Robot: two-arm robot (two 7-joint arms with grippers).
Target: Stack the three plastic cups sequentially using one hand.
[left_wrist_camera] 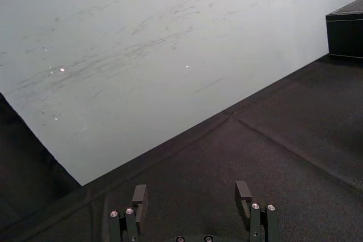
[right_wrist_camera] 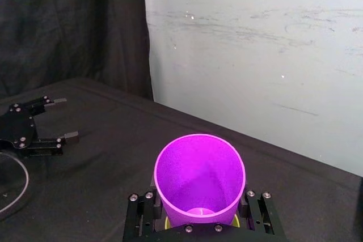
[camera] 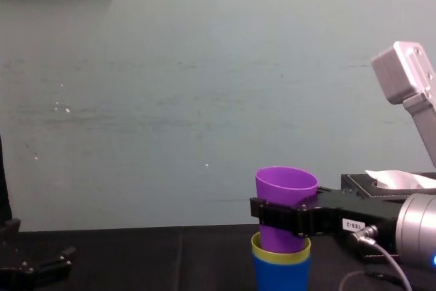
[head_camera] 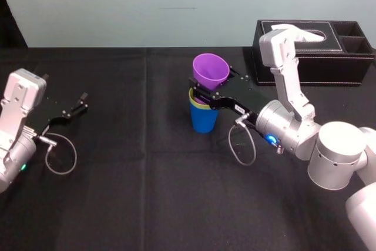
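Note:
The blue cup (head_camera: 203, 120) stands upright at the table's middle with the yellow-green cup (head_camera: 196, 102) nested inside it. The purple cup (head_camera: 210, 72) is upright above them, its base lowered into the yellow-green cup's mouth and most of its body still standing out. My right gripper (head_camera: 214, 87) is shut on the purple cup, one finger on each side of its lower half. The right wrist view looks down into the purple cup (right_wrist_camera: 199, 177) between the fingers (right_wrist_camera: 139, 211). In the chest view the purple cup (camera: 286, 199) rises from the yellow-green rim (camera: 281, 257). My left gripper (head_camera: 77, 105) rests open at the far left.
A black tissue box (head_camera: 314, 51) stands at the back right, behind the right arm's elbow. Black cloth covers the table, with bare room between the stack and the left gripper (right_wrist_camera: 63, 119). A pale wall closes off the far edge.

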